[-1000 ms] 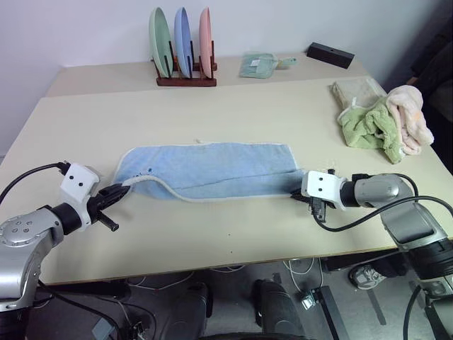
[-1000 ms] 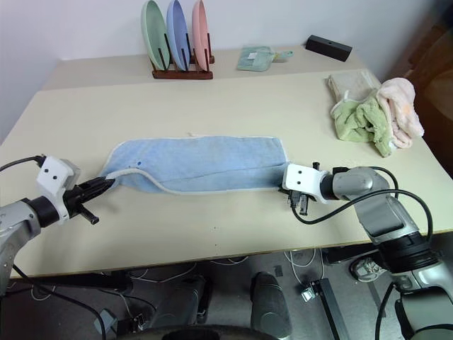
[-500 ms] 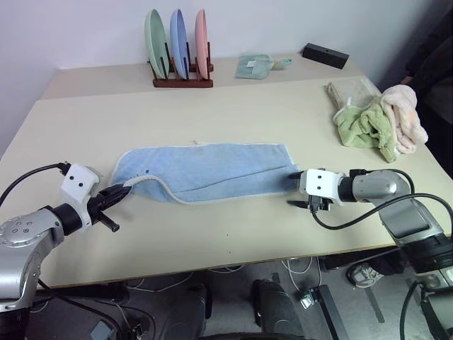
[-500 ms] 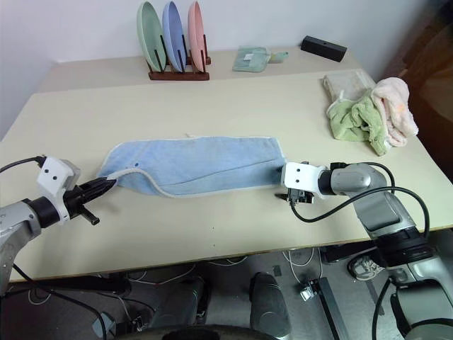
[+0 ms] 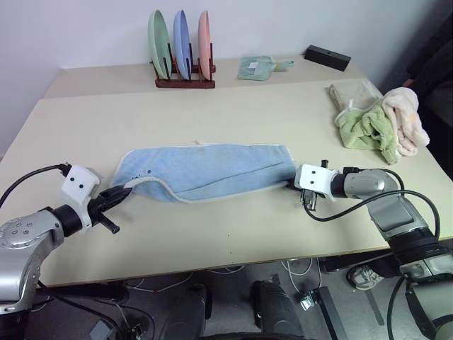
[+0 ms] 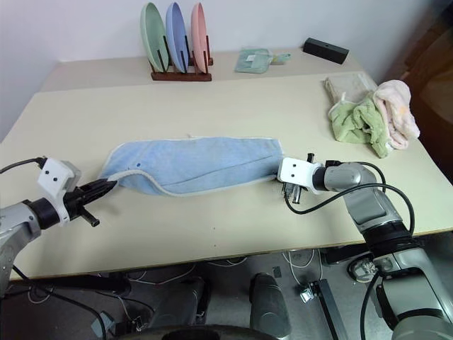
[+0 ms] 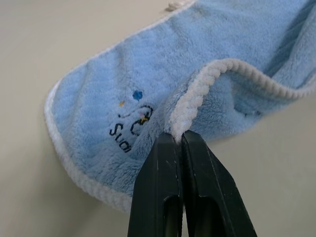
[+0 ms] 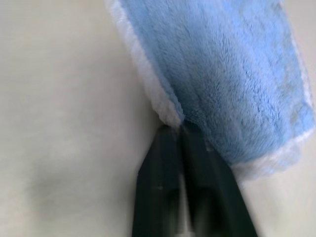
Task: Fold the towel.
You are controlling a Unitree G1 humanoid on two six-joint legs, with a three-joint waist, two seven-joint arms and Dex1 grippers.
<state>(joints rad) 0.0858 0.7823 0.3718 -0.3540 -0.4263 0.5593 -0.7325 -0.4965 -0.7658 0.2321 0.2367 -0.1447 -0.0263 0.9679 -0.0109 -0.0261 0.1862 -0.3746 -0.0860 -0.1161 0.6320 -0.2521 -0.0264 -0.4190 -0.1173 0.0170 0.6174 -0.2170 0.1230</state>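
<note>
The light blue towel lies stretched lengthwise across the middle of the table, its whitish hem curling along the near side. My left gripper is at the towel's left end, shut on a raised loop of the hem beside the small dark printed mark. At the towel's right end my right gripper is shut, its fingertips pinching the white hem at the near corner.
A wooden rack with three upright plates stands at the back. A crumpled lime-green towel and a pale pink one lie at the right edge. A small teal dustpan and a black box sit at the back right.
My right gripper moved in to the towel's right end, opened, then shut on the hem corner. The left gripper kept its hold and stayed put.
</note>
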